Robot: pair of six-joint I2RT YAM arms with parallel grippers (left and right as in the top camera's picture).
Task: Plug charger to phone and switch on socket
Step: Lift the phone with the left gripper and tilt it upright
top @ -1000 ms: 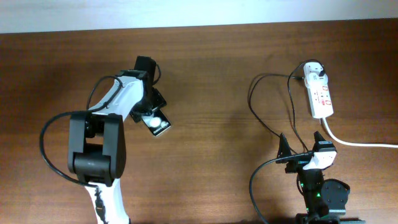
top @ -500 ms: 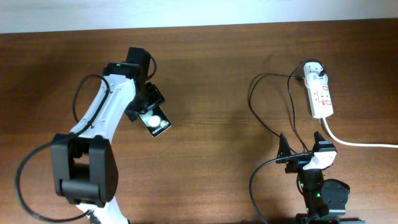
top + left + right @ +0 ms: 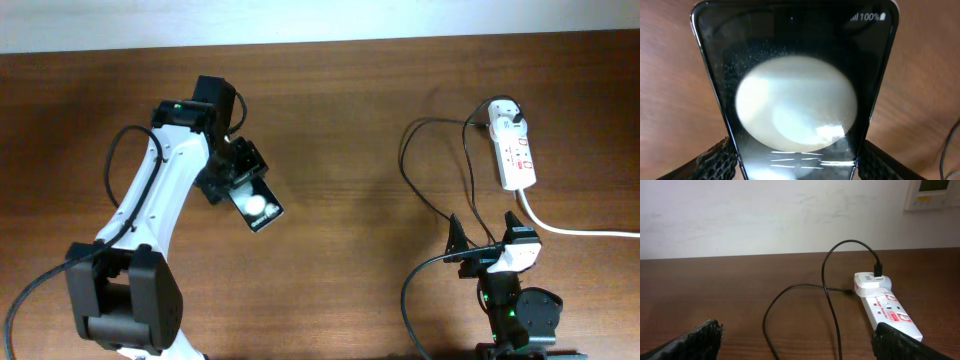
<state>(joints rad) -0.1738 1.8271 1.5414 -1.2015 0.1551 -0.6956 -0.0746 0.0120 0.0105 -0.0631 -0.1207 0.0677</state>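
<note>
The phone [image 3: 256,207], a black slab with white round reflections, is held at its far end between the fingers of my left gripper [image 3: 234,183], left of the table's middle. It fills the left wrist view [image 3: 795,100], with a finger pad against each long edge. The white socket [image 3: 513,152] lies at the far right and also shows in the right wrist view [image 3: 888,309]. The charger's thin black cable [image 3: 437,203] loops over the table from the adapter [image 3: 505,113] plugged into the socket. Its small plug tip [image 3: 849,290] lies free near the socket. My right gripper [image 3: 484,234] is open and empty at the front right.
The socket's thick white cord [image 3: 575,231] runs off the right edge. The black cable loops [image 3: 790,305] lie on the table between my right gripper and the socket. A white wall borders the table's far edge.
My left arm has swung outward to the left and turned. The phone in its gripper has rotated and shifted slightly toward the front. The right arm has not moved.
</note>
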